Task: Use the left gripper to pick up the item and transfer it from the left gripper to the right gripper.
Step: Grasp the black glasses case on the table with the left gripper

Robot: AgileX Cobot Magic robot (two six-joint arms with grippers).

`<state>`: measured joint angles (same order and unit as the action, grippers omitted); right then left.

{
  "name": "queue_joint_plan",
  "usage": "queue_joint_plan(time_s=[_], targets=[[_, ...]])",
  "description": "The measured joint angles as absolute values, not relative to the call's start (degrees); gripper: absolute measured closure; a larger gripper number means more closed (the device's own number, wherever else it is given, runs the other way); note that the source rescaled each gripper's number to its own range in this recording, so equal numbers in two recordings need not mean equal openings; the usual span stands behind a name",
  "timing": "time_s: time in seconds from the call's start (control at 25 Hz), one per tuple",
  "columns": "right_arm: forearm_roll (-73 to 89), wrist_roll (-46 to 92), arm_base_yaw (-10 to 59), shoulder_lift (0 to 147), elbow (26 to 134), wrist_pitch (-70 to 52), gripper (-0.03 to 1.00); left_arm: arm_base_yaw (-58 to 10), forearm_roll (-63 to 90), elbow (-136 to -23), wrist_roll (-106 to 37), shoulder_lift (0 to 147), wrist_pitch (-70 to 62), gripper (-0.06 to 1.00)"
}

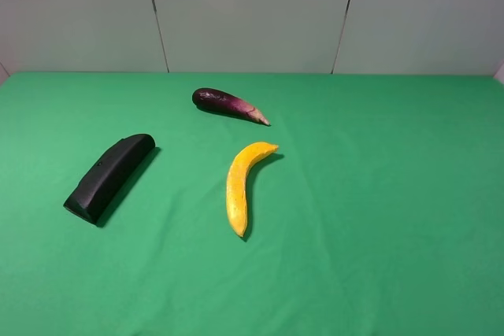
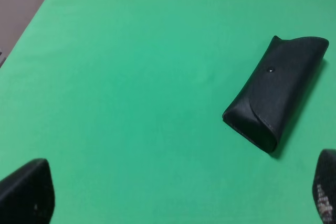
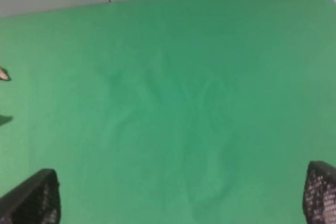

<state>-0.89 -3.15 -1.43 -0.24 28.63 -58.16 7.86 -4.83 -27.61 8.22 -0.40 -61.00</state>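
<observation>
The item (image 1: 110,176) is a matte black elongated case lying on the green cloth at the left of the exterior high view, one end pointing toward the back. In the left wrist view the item (image 2: 275,92) lies flat with its snap flap up. My left gripper (image 2: 176,195) is open, its two black fingertips (image 2: 26,195) far apart at the frame's corners, short of the case and touching nothing. My right gripper (image 3: 176,198) is open too, over bare cloth. Neither arm shows in the exterior high view.
A yellow banana (image 1: 240,184) lies near the middle of the green table (image 1: 378,218). A purple eggplant (image 1: 227,104) lies behind it. The eggplant's pale tip (image 3: 3,74) shows at the edge of the right wrist view. A grey panelled wall (image 1: 252,13) stands behind the table.
</observation>
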Motion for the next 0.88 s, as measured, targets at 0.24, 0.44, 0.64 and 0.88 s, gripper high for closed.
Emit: queue_joint_plan(time_s=[0.24, 0.44, 0.64, 0.88], targets=[[-0.9, -3.2, -1.4, -0.2, 28.6, -58.2, -0.03, 7.9, -4.8, -27.6, 8.2, -0.4, -61.0, -0.04], [-0.9, -3.2, -1.4, -0.2, 28.6, -58.2, -0.03, 7.9, -4.8, -27.6, 8.2, -0.4, -61.0, -0.04], [-0.9, -3.2, -1.4, -0.2, 28.6, -58.2, -0.03, 7.9, -4.8, -27.6, 8.2, -0.4, -61.0, -0.04], [-0.9, -3.2, -1.4, -0.2, 28.6, -58.2, -0.03, 7.9, -4.8, -27.6, 8.2, -0.4, -61.0, -0.04]])
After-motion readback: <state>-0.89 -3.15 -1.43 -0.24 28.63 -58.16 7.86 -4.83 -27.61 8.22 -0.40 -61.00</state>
